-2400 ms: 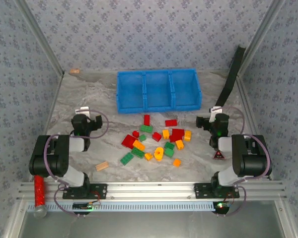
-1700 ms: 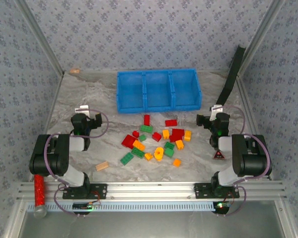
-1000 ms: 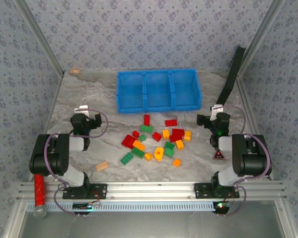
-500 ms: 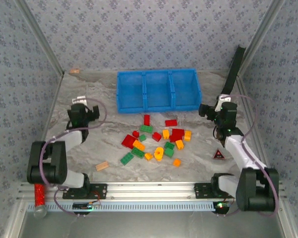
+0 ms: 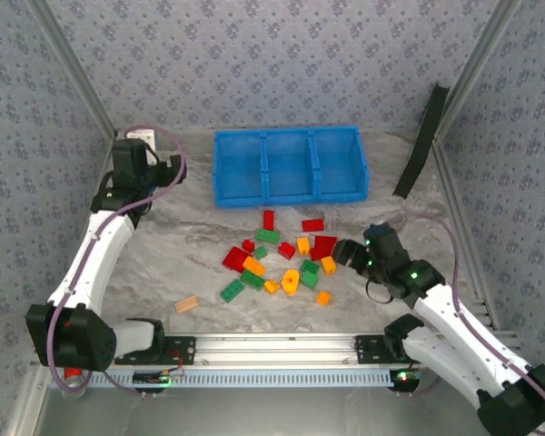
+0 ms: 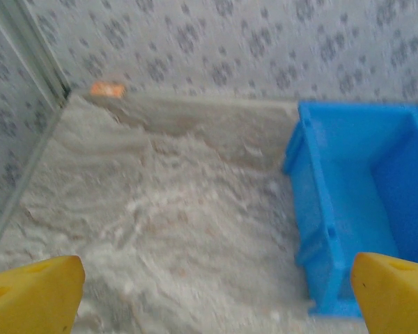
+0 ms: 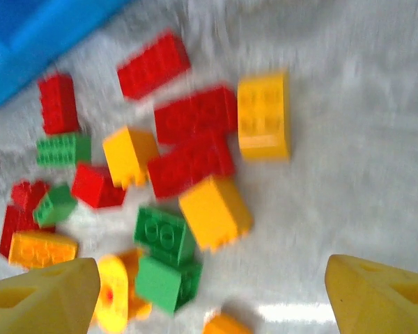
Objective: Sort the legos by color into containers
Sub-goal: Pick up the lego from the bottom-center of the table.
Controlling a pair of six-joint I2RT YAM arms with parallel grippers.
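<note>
A wooden block [image 5: 187, 304] lies flat on the grey marbled table [image 5: 163, 245], toward its front left; a black strap [image 5: 421, 145] leans up the right wall [image 5: 518, 136]. A small orange-tan object [image 6: 107, 88], blurred, sits in the table's far-left corner.

Robot lab test booth: a marble-patterned table [image 5: 177, 186] enclosed by floral wallpaper walls [image 5: 254, 54], aluminium mounting rail [image 5: 282, 346] along its near edge.
</note>
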